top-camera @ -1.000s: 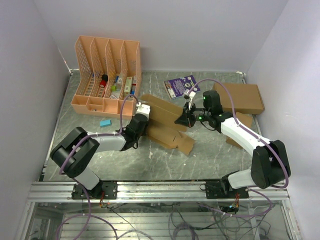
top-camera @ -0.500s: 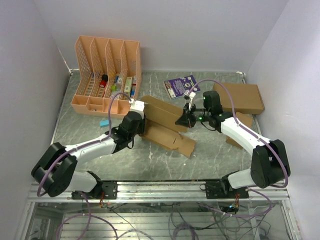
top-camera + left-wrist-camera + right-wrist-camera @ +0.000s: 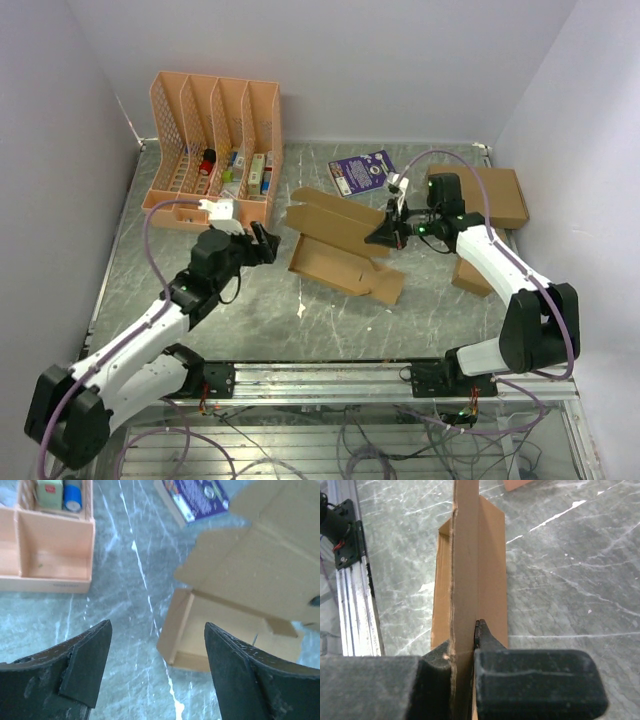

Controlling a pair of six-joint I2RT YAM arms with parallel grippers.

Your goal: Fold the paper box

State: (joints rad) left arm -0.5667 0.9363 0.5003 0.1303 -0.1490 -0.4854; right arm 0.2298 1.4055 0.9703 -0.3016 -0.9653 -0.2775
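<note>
One paper box [image 3: 338, 268], two cartons [image 3: 480, 195], one organizer [image 3: 168, 140], one booklet [image 3: 360, 171]

plain brown paper box [image 3: 336, 268], grey white-veined marble table [image 3: 255, 305], peach latticed organizer [image 3: 215, 125], purple printed booklet [image 3: 360, 171]

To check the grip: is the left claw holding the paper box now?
No, the left claw is open, and the paper box lies ahead of it, untouched.

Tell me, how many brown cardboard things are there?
3. The opened paper box lies mid-table, held by the right gripper; a larger box sits back right; a small carton peeks from under the right arm, partly hidden.
</note>
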